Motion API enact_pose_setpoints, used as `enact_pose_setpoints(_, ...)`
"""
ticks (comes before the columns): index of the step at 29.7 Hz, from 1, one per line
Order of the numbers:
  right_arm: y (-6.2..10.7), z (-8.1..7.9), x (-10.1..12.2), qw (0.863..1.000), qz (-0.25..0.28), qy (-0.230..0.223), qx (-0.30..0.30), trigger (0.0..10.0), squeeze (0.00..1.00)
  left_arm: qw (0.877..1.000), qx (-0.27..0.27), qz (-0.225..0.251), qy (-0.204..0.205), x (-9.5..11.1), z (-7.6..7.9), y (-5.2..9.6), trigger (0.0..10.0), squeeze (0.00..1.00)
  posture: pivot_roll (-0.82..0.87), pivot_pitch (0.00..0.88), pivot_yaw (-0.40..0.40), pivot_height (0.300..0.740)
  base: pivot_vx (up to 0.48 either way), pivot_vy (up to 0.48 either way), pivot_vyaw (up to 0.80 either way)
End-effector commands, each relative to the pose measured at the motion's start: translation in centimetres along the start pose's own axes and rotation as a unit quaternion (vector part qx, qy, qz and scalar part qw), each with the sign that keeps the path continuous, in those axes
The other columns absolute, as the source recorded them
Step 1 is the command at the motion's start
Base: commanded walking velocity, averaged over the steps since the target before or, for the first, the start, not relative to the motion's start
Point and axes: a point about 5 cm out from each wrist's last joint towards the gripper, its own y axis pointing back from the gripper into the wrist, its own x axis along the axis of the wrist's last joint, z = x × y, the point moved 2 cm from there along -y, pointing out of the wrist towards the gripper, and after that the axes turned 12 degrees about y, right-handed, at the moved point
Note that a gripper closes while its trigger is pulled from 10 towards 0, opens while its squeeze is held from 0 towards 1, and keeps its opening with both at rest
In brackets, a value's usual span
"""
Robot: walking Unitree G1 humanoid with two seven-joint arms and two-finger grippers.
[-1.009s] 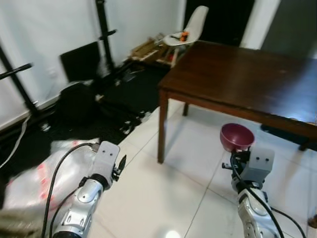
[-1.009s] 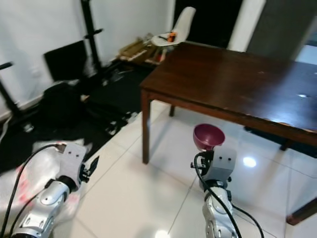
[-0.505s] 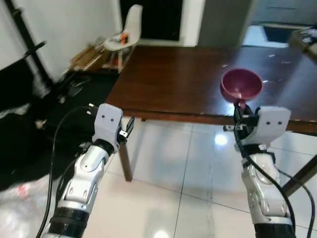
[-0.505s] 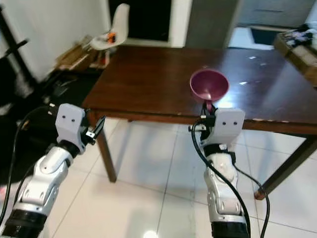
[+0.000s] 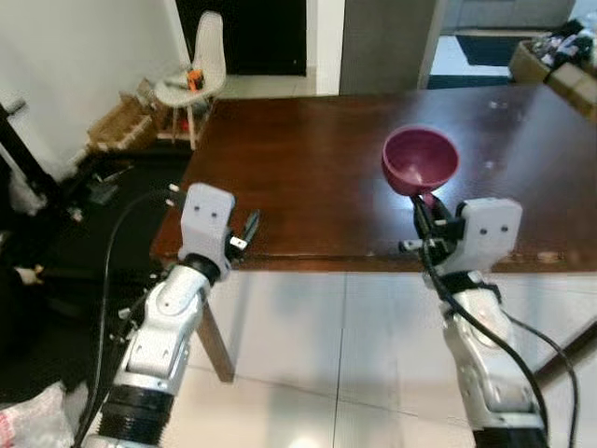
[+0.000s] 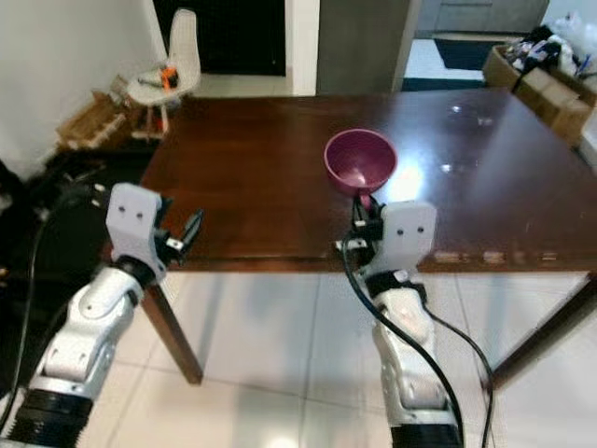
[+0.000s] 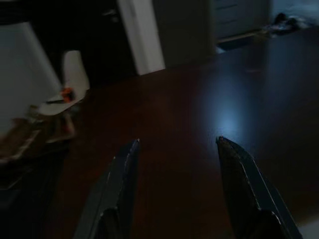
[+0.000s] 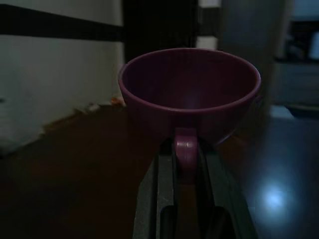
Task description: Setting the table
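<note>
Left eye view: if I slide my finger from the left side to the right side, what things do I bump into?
white chair → left gripper → purple cup → right gripper holding the cup by its handle → cardboard boxes

- A white chair [image 5: 198, 58] stands past the far corner, something orange on its seat.
- Cardboard boxes [image 6: 546, 70] (stuffed with clutter) sit beyond the other end.
- White floor tiles [image 5: 336, 355].
</note>
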Motion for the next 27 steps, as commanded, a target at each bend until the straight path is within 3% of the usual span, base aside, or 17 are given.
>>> enact_pose_setpoints(1,0.1,-1.6,0.5,0.999,0.008,-0.015,0.04,10.0,0.0,1.0,0.021,-0.012,-0.009,-0.3,-1.0,0.3,10.0,0.0,-0.06,0.0,0.136,0.74,0.48,0.0,0.0)
enact_pose_setpoints(6,0.0,-2.2,0.5,0.999,0.006,-0.016,0.049,10.0,0.0,1.0,0.011,-0.011,-0.005,0.0,-0.6,0.2,10.0,0.0,-0.06,0.0,0.134,0.74,0.48,0.0,0.0)
enact_pose_setpoints(13,0.0,-0.6,-0.2,1.0,-0.016,-0.004,0.004,10.0,0.0,1.0,-0.023,-0.017,0.002,-0.1,0.7,0.3,10.0,0.0,-0.06,0.0,0.136,0.74,0.48,0.0,0.0)
enact_pose_setpoints(22,0.4,-0.3,-0.9,0.999,-0.032,0.0,-0.006,10.0,0.0,0.999,-0.038,-0.02,0.003,-0.1,1.3,0.3,10.0,0.0,-0.07,0.0,0.14,0.74,0.472,0.0,0.0)
enact_pose_setpoints(27,0.5,-0.4,-1.4,0.999,-0.041,0.001,-0.005,10.0,0.0,0.999,-0.05,-0.022,0.004,-0.1,1.7,0.4,10.0,0.0,-0.06,0.0,0.14,0.74,0.133,0.0,0.0)
